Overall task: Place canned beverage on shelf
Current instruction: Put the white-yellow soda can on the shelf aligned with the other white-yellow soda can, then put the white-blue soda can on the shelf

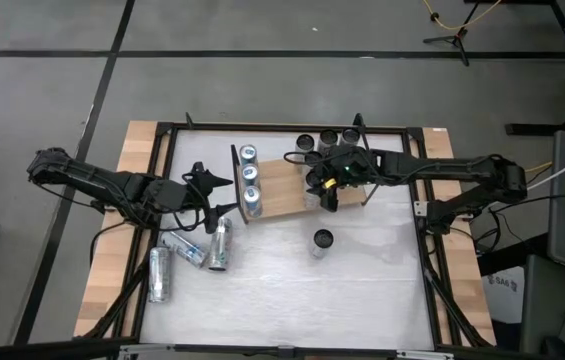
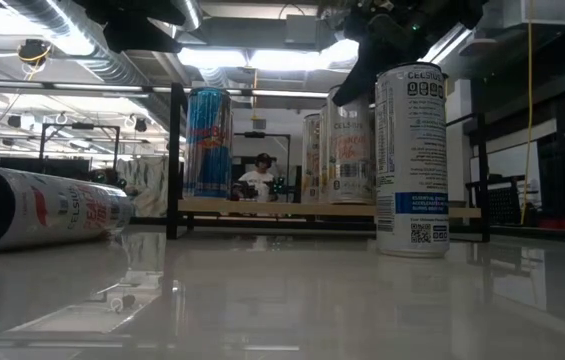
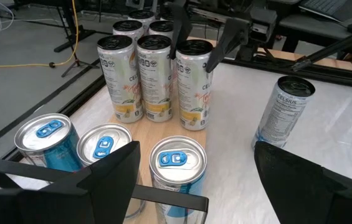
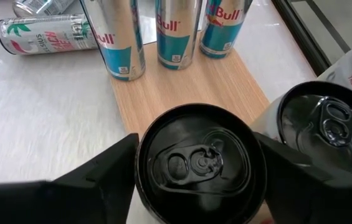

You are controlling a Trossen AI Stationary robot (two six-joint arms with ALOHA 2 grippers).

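Note:
The wooden shelf (image 1: 284, 190) lies flat mid-table. Three blue-topped cans (image 1: 251, 177) stand at its left end. Several white, black-topped cans (image 3: 154, 74) stand at its right end. My right gripper (image 4: 194, 174) is around the upper part of one of these, the nearest black-topped can (image 4: 194, 162), which stands on the board. My left gripper (image 3: 194, 155) hangs open in the air to the left of the blue-topped cans (image 3: 104, 146) and touches nothing. My right gripper has the black-topped can between its two fingers, one finger (image 4: 110, 171) against each side of the can's upper wall (image 3: 205, 62), just under the rim. The fingers slant down from the table's right. The can stands upright, its bottom (image 3: 194, 124) on the shelf board.
One can (image 1: 322, 241) stands alone on the white tabletop in front of the shelf. Three cans (image 1: 220, 243) lie on their sides at the front left. Three of the black-topped cans (image 1: 328, 138) stand on the shelf along its back edge. A black frame (image 1: 167, 130) rims the table.

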